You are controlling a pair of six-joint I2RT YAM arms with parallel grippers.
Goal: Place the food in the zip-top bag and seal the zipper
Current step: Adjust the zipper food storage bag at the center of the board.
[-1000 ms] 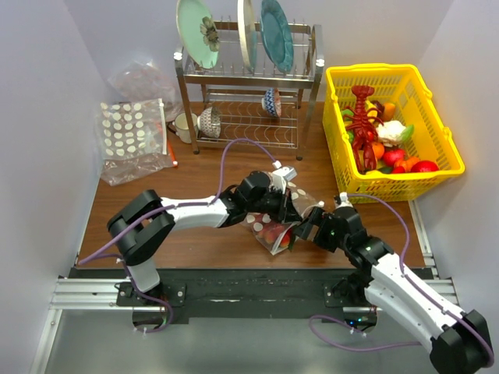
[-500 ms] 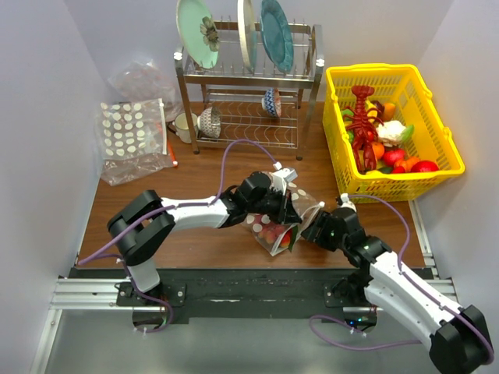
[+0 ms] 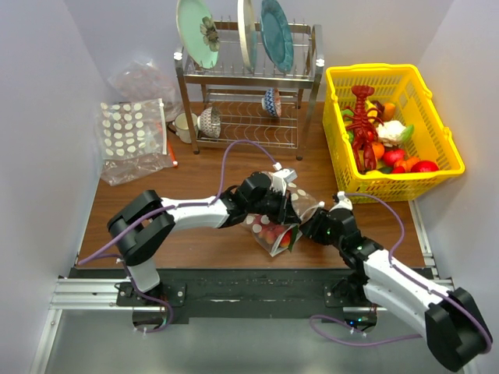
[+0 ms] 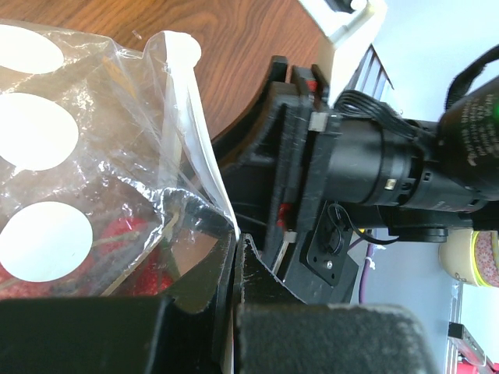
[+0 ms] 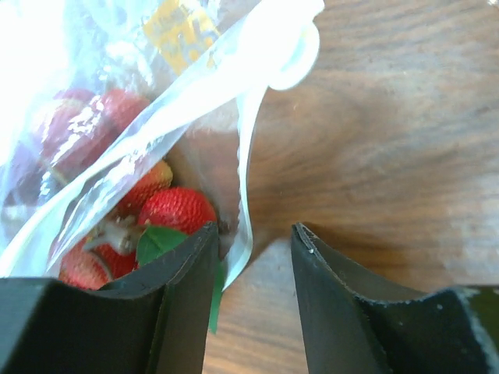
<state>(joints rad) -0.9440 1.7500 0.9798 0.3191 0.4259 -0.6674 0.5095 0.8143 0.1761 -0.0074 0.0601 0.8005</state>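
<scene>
The zip-top bag (image 3: 274,227) is a clear pouch printed with white dots, lying on the wooden table near the front middle. Red toy strawberries (image 5: 175,210) lie inside it. My left gripper (image 3: 290,209) is shut on the bag's edge by its mouth; in the left wrist view (image 4: 235,238) the film runs into the closed jaws. The zipper strip (image 4: 196,128) rises from there. My right gripper (image 3: 309,228) is open at the bag's right side. In the right wrist view (image 5: 256,228) the bag's loose edge (image 5: 246,179) hangs just inside the left finger.
A yellow basket (image 3: 448,148) with a red lobster and more toy food stands at the back right. A metal dish rack (image 3: 248,101) with plates stands at the back. A flat dotted pack (image 3: 131,128) and a wrinkly sack (image 3: 144,78) lie at the back left.
My right gripper has moved a little lower. The left gripper and the bag have stayed in place.
</scene>
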